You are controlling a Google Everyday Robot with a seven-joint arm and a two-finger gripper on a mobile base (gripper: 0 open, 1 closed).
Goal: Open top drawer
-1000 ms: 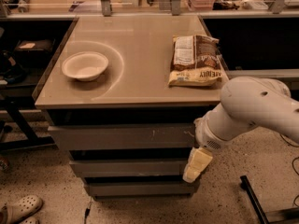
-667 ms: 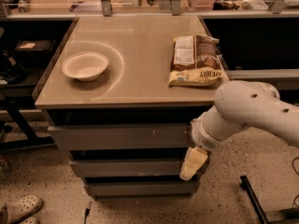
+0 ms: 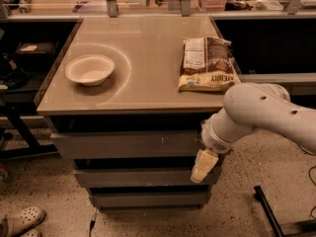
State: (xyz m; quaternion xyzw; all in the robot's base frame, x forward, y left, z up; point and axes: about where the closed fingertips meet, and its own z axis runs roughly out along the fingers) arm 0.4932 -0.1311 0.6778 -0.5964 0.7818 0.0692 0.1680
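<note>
Top drawer (image 3: 128, 144) sits directly under the desk's (image 3: 148, 38) front edge, with a dark gap above it. The front is flat grey with small whitish scratches right of centre. Its inside isn't visible from here. Two more grey drawers, the middle drawer (image 3: 133, 177) and the bottom drawer (image 3: 148, 199), are stacked below it.

Gripper (image 3: 204, 166) hangs off the white arm (image 3: 256, 115) at the desk's front right corner. It points down-left, and its tip is in front of the middle drawer's right end, below the top drawer's front. It's spread open; can't tell whether it touches anything.

On the desk, a white bowl (image 3: 90, 69) stands near the left edge, showing only its bare inside. A snack bag (image 3: 207, 64) lies flat by the right edge, well apart from the bowl.
</note>
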